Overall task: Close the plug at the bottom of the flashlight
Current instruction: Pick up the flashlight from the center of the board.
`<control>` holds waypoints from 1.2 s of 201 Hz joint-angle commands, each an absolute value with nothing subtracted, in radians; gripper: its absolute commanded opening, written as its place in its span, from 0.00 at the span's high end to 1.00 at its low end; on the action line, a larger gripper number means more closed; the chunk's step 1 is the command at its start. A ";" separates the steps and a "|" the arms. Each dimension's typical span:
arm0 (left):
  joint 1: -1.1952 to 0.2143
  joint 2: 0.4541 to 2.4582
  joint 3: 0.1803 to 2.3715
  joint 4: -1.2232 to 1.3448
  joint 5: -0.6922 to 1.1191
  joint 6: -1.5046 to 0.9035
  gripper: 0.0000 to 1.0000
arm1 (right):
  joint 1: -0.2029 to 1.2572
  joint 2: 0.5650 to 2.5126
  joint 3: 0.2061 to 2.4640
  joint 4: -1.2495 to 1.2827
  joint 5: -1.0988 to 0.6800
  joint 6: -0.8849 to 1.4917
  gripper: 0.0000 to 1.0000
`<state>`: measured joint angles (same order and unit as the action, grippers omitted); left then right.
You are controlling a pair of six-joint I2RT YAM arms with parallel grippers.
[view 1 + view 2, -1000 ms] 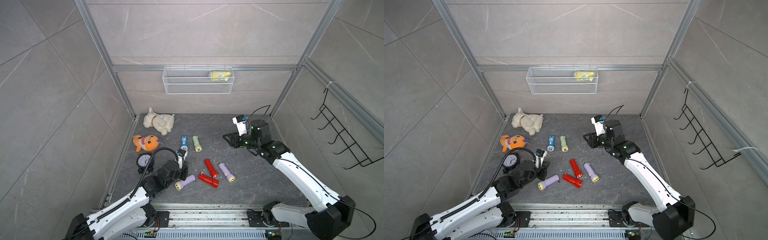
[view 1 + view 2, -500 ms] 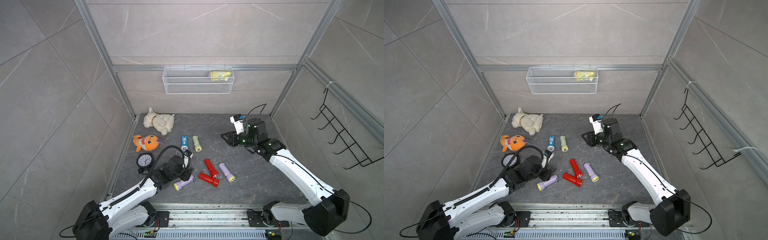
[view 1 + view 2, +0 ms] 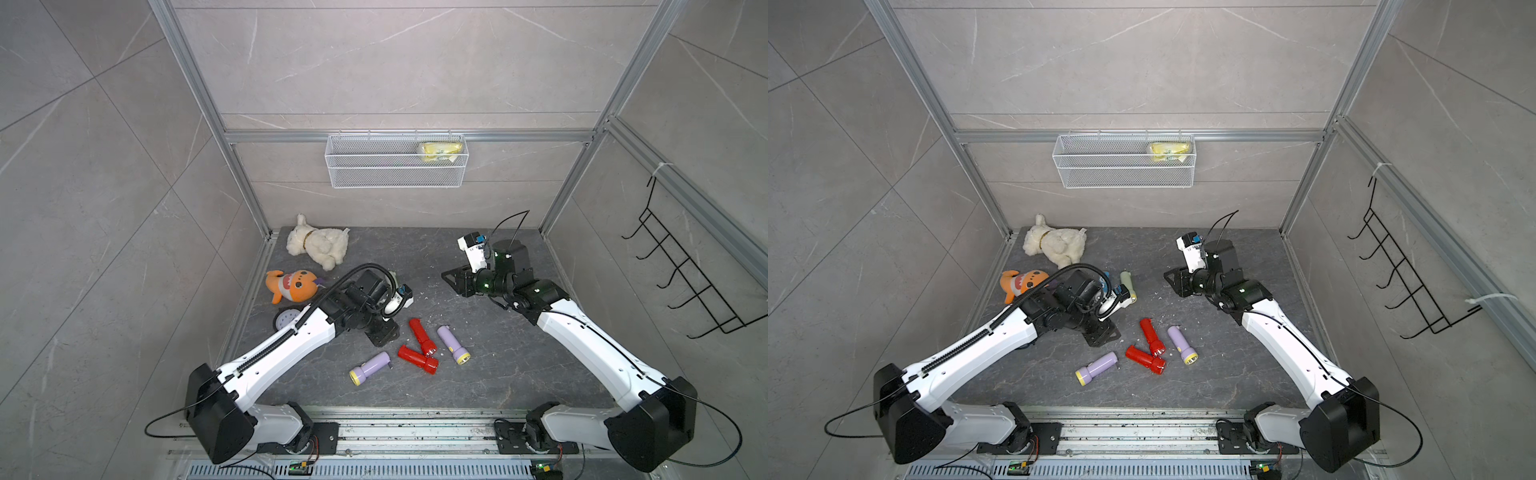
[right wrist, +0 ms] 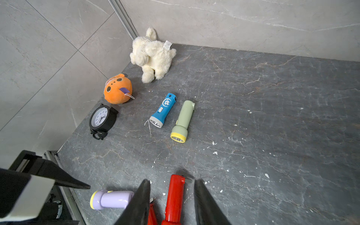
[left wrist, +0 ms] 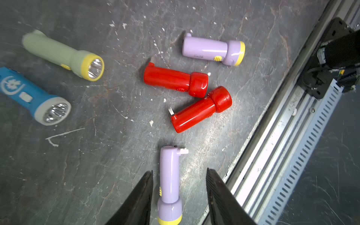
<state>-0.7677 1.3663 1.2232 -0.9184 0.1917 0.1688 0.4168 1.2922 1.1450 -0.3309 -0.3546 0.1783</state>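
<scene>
Several flashlights lie on the dark floor. A purple flashlight [image 3: 370, 368] [image 3: 1096, 368] lies nearest the front rail, and its white plug [image 5: 184, 151] sticks out sideways at the bottom end. My left gripper [image 3: 382, 334] [image 5: 179, 170] hovers just behind it, open; in the left wrist view the purple body [image 5: 169, 175] shows between the fingers with a gap on each side. My right gripper [image 3: 453, 282] [image 4: 171, 180] hangs open and empty above the floor. Below it lies a red flashlight [image 4: 174, 196] [image 3: 422, 336] with its plug [image 4: 188, 180] folded out.
A second red flashlight [image 3: 417, 359] and a second purple one [image 3: 453, 345] lie close by. Blue [image 4: 163, 110] and green [image 4: 183, 120] flashlights, a black clock [image 4: 102, 118], an orange plush [image 3: 293, 286] and a white plush [image 3: 318, 245] lie to the left and back. The front rail [image 5: 272, 155] runs beside the purple flashlight.
My left gripper went from shut to open, and the left arm rose and moved away from the purple flashlight. The right arm shifted only slightly. The flashlights lie where they were.
</scene>
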 commanded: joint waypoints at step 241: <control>-0.789 1.848 1.103 -1.053 -0.032 0.213 0.43 | 0.396 1.265 1.105 -0.253 -0.380 0.177 0.60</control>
